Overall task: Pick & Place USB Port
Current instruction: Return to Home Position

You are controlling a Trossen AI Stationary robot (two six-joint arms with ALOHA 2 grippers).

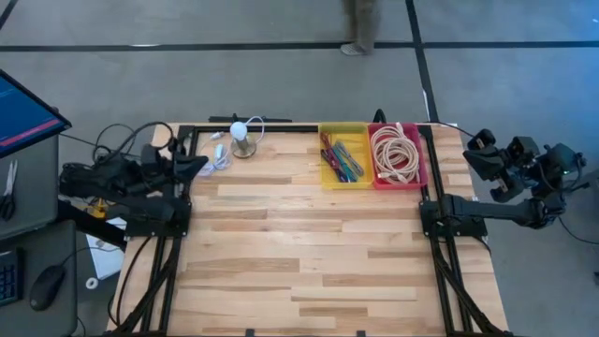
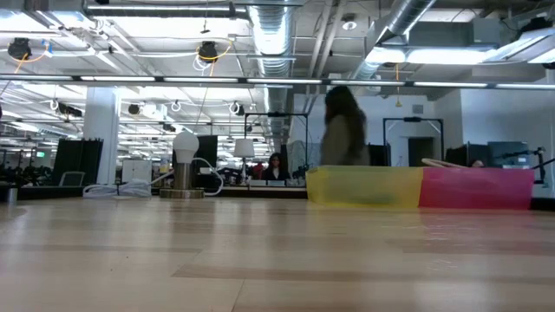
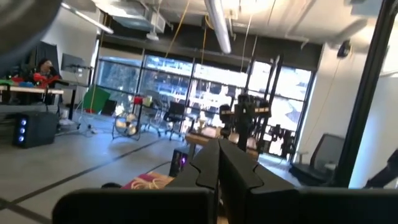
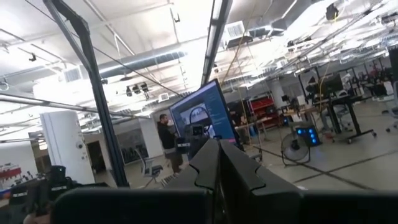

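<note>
A yellow bin [image 1: 327, 173] at the table's far edge holds several coloured cables [image 1: 343, 159]. Beside it on the right, a red bin [image 1: 421, 159] holds a coiled pale cable [image 1: 395, 154]. Both bins show in the low view as yellow bin [image 2: 364, 186] and red bin [image 2: 477, 188]. My left gripper [image 1: 198, 165] is moving at the table's left edge, fingers shut [image 3: 219, 167], holding nothing. My right gripper [image 1: 475, 150] hangs off the table's right edge, also shut [image 4: 219, 163] and holding nothing.
A white bulb on a round base [image 1: 242, 140] stands at the far left, with its white cord [image 1: 221, 155] lying beside it; the bulb [image 2: 185, 149] also shows in the low view. A person [image 2: 345, 130] walks behind the table. Bare wood [image 1: 309, 253] spans the middle and near side.
</note>
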